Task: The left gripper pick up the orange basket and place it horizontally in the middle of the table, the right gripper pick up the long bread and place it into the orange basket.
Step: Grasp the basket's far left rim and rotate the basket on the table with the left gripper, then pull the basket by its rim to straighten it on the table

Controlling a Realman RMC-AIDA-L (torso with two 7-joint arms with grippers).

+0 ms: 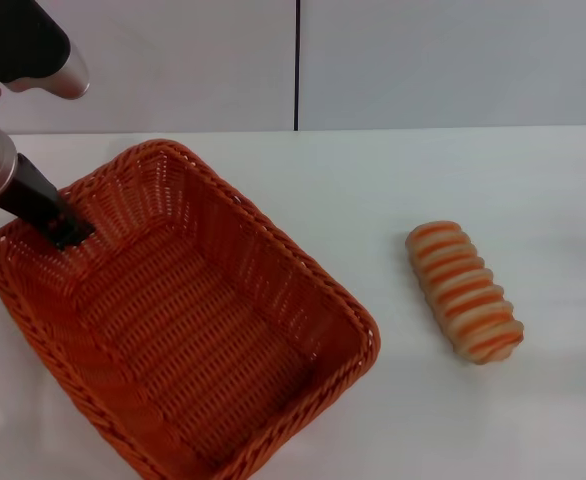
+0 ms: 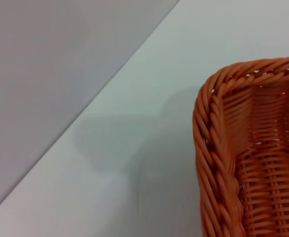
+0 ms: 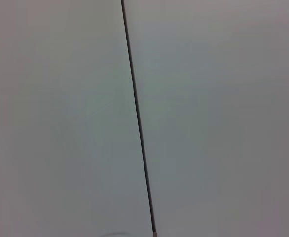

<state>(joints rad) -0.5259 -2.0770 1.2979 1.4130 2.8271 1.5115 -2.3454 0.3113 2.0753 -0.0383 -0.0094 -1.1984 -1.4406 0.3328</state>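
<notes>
The orange basket [image 1: 273, 235] lies at an angle on the left half of the white table [image 1: 393, 180]. My left gripper [image 1: 65, 228] reaches down from the upper left into the basket's far left corner, with its black tip against the inside wall just under the braided rim. The left wrist view shows that basket corner [image 2: 218, 163] close up, with bare table [image 2: 134, 148] beside it. The long bread [image 1: 463, 290], striped cream and orange-brown, lies on the table to the right of the basket, well apart from it. My right gripper is out of view.
A pale wall with a dark vertical seam [image 1: 297, 65] stands behind the table. The right wrist view shows only that wall and seam [image 3: 137, 123]. Bare tabletop lies between basket and bread and along the far edge.
</notes>
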